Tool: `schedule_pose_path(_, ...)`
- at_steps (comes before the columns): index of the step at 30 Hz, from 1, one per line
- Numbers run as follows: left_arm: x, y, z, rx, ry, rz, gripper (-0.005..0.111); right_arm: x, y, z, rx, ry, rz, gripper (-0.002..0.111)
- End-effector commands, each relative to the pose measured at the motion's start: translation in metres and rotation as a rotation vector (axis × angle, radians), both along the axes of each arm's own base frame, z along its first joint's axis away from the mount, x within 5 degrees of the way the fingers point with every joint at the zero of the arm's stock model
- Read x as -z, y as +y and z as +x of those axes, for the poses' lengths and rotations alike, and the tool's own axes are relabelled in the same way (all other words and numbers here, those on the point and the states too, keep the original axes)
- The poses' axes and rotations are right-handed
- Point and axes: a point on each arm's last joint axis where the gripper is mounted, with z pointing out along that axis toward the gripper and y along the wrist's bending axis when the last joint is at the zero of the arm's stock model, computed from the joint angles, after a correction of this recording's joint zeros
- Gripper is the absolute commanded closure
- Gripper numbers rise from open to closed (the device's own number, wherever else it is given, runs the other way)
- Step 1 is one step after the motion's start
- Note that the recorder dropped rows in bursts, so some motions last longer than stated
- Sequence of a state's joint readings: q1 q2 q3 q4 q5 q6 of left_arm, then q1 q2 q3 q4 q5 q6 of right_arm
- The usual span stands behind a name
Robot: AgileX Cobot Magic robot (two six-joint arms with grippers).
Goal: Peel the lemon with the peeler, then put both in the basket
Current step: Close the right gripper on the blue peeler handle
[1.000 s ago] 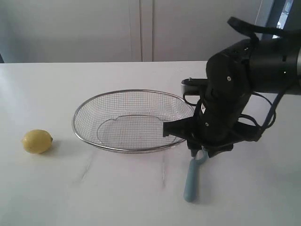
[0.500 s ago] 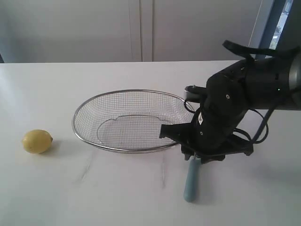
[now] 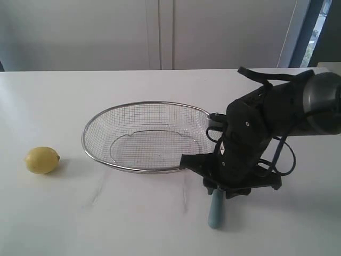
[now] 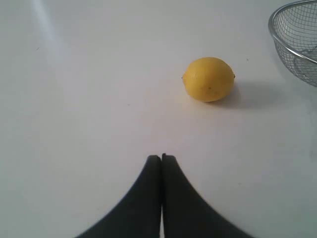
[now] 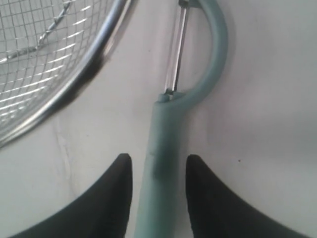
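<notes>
Your right gripper (image 5: 158, 166) is straddling the peeler (image 5: 163, 129) with its jaws released, one finger on either side of the handle and neither touching it. The peeler is lying flat on the table (image 3: 133, 213), its blade head just beside the basket (image 3: 149, 103) rim.

If you are closing off-centre, one finger is likely to meet the slim handle first and roll or skid it across the smooth top, perhaps into the rim. The handle is lying low, so you are also risking a scrape on the table, or a pinch so shallow that the peeler swivels once lifted. The wrist is sitting close to the basket, and a sideways move could knock it.

Your left gripper (image 4: 161, 161) is clenched on nothing, pointing toward the lemon (image 4: 208, 79), which is resting on the table apart from the basket.

The table is showing plain white and slightly glossy. Pale cabinet doors (image 3: 160, 32) are standing behind it, and a blue-framed window (image 3: 318, 21) is showing at the far right.
</notes>
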State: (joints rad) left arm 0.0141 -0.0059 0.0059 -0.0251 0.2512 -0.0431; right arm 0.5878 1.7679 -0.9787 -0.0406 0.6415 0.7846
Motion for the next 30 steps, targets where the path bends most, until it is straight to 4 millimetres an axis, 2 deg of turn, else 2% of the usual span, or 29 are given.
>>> schedule_pose_path(1,-0.001,-0.001,0.000,0.006,0.005,-0.006,0.107,0.002,0.000,0.000,0.006,-0.002,0.006,0.073)
schedule_pose_path(4,-0.001,-0.001,0.000,0.006,0.005,-0.006,0.107,0.004,-0.001,-0.002,0.008,0.005,0.004,0.072)
schedule_pose_path(10,-0.001,-0.001,0.000,0.006,0.005,-0.006,0.107,0.012,-0.004,-0.008,0.013,0.019,0.003,0.062)
schedule_pose_path(30,-0.001,-0.001,0.000,0.006,0.005,-0.006,0.107,0.014,-0.002,-0.007,0.029,0.005,0.035,0.062)
